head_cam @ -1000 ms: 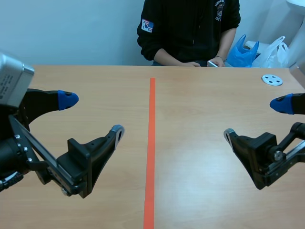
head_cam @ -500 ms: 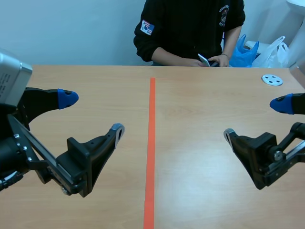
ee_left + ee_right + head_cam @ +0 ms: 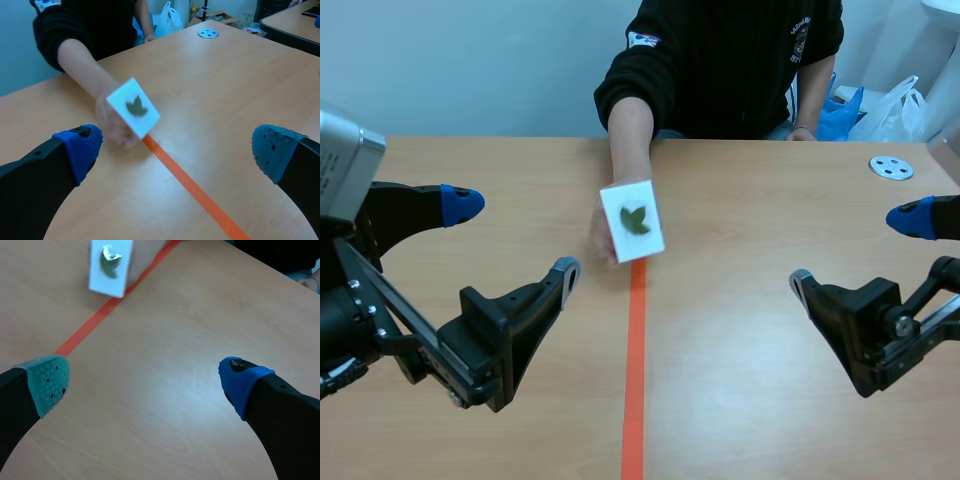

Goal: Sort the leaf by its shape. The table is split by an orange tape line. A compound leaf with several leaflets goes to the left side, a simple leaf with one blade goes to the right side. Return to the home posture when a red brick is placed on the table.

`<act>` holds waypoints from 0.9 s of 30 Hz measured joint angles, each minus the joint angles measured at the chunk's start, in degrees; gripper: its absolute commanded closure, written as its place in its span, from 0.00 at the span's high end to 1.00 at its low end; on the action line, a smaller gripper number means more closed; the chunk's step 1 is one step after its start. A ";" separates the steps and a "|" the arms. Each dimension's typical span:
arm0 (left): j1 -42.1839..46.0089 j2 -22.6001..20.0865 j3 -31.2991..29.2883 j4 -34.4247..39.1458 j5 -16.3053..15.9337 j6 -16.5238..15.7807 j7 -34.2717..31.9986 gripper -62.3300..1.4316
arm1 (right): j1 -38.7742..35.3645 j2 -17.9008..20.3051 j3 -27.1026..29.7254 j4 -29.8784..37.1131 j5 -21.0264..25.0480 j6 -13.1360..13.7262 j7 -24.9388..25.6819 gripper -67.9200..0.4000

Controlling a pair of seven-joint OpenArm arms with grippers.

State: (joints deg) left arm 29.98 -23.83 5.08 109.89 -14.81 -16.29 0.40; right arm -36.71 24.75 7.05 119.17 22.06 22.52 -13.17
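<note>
Both left tool (image 3: 513, 238) and right tool (image 3: 855, 250) gape open; a hand (image 3: 601, 236) holds a leaf card (image 3: 632, 221).

1. Sleeve patch (image 3: 642, 40) on the person's black sweatshirt (image 3: 720, 70): white ground with red and blue marks. No characters legible.
2. Chest print (image 3: 804, 25) on the same sweatshirt: pale lettering in a small emblem, too small to read.
3. White card (image 3: 631, 221) in the person's hand: it bears a green leaf (image 3: 636, 222) picture only.
4. Grey housing (image 3: 342, 160) on the left arm: faint dark marks, not legible.
5. Finding: no text, brand or number can be read.
</note>
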 measured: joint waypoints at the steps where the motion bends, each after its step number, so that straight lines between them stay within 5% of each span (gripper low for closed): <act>1: 0.00 0.00 0.00 0.00 0.00 0.00 0.00 1.00 | 0.00 0.00 0.00 0.00 0.00 0.00 0.00 0.91; 27: 0.00 0.00 0.00 -4.66 0.02 0.00 -3.61 1.00 | 0.00 0.00 0.00 0.00 0.00 0.00 0.00 0.91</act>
State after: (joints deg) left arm 29.98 -23.83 5.08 105.23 -14.79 -16.29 -3.20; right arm -36.71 24.75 7.05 119.17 22.06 22.52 -13.17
